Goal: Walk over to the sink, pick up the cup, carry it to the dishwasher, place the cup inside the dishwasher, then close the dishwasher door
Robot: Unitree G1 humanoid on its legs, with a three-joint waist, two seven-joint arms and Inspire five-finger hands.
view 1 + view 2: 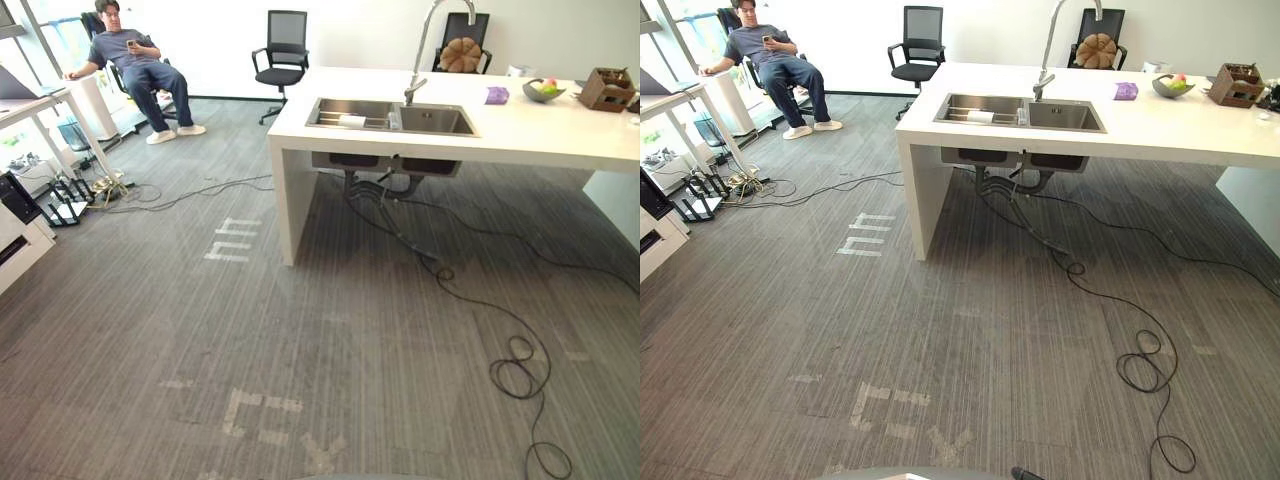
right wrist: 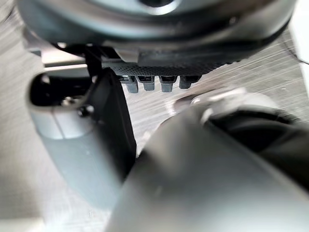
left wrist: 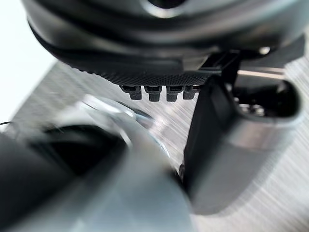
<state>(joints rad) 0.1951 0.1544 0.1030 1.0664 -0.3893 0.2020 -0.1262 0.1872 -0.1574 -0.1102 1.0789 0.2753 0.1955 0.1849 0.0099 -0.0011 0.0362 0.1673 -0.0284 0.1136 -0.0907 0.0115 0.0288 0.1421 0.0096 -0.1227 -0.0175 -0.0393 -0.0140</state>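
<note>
Ahead, white table (image 1: 540,135) with sink (image 1: 432,121), small pale cup (image 1: 352,120) in its left basin, left hand (image 3: 145,48) and right hand (image 2: 159,43) relaxed, empty, over grey floor (image 1: 300,350).

Nothing printed, no label and no number can be read for certain; the only writing-like marks are pale tape on the grey carpet (image 1: 420,390); one group of tape strips (image 1: 232,241) lies at ten o'clock from the floor's middle, near the white counter (image 1: 560,135), in comb-like strokes; a second tape group (image 1: 262,415), at seven o'clock, forms angular letter-like shapes, illegible.
</note>
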